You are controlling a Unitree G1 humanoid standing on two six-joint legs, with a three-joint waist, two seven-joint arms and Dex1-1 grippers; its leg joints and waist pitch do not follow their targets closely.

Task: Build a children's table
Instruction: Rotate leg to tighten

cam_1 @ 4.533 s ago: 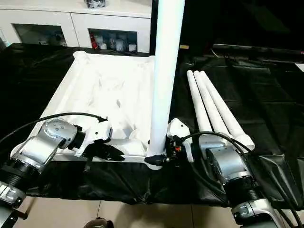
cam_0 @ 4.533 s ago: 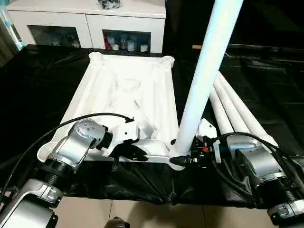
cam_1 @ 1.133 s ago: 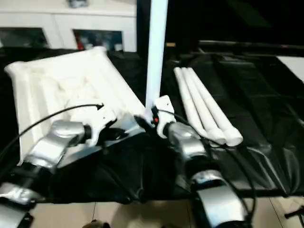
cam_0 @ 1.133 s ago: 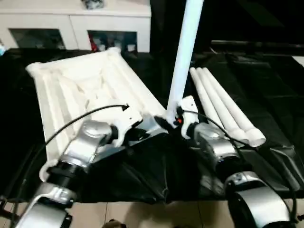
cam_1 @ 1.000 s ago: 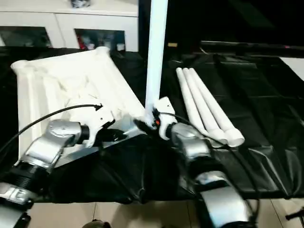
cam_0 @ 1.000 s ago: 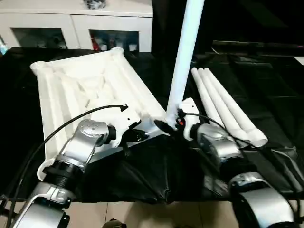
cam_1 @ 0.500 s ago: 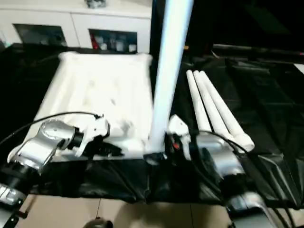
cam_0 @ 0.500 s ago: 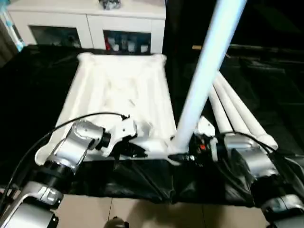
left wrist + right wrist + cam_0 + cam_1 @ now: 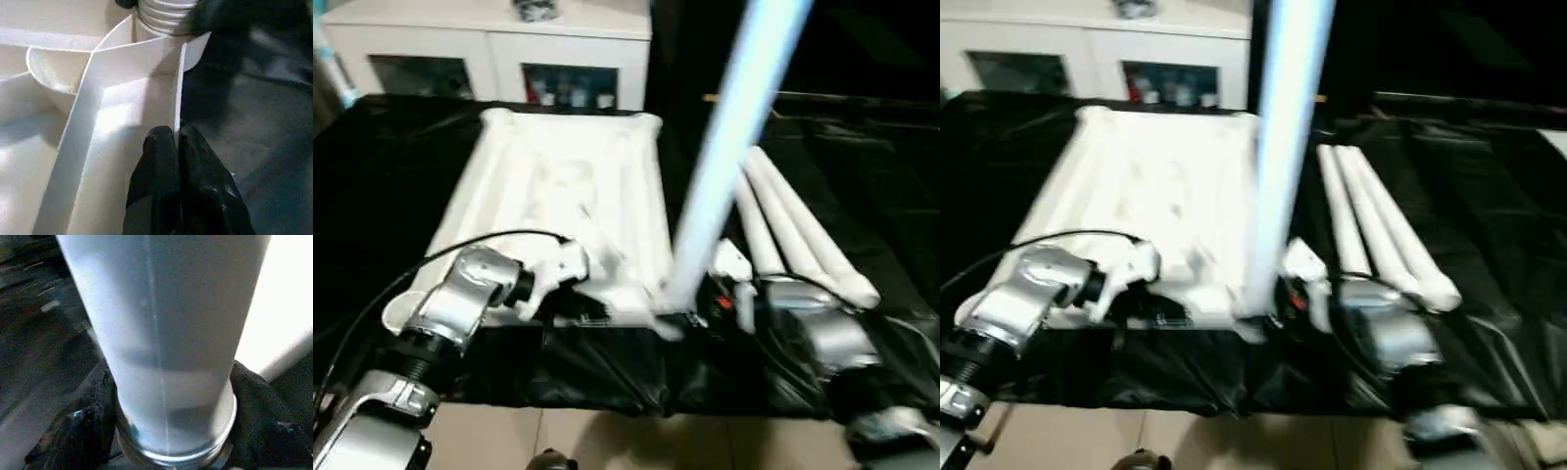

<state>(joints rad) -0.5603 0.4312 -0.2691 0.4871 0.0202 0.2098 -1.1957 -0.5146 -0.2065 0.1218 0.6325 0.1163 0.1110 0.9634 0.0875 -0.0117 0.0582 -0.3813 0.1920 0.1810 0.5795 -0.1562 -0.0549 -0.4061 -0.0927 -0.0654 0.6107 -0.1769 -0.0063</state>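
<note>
The children's table top (image 9: 558, 186) lies upside down on the black cloth, ribs up. One white leg (image 9: 724, 147) stands upright in its near right corner socket (image 9: 161, 19). My left gripper (image 9: 592, 311) is at the top's near edge. In the left wrist view its fingers (image 9: 161, 161) are shut on the thin rim wall (image 9: 179, 88) close to that socket. My right gripper (image 9: 690, 318) is at the foot of the upright leg (image 9: 166, 333), with one black finger (image 9: 93, 426) pressed on each side of the tube.
Three more white legs (image 9: 793, 235) lie side by side on the black cloth (image 9: 391, 196) to the right of the top. A white cabinet with glass doors (image 9: 489, 39) stands behind. The cloth's front edge hangs over light floor (image 9: 607, 436).
The table top was skewed a second ago and now lies square to the front edge. The right gripper's fingers are still around the upright leg. The left grip is unchanged.
</note>
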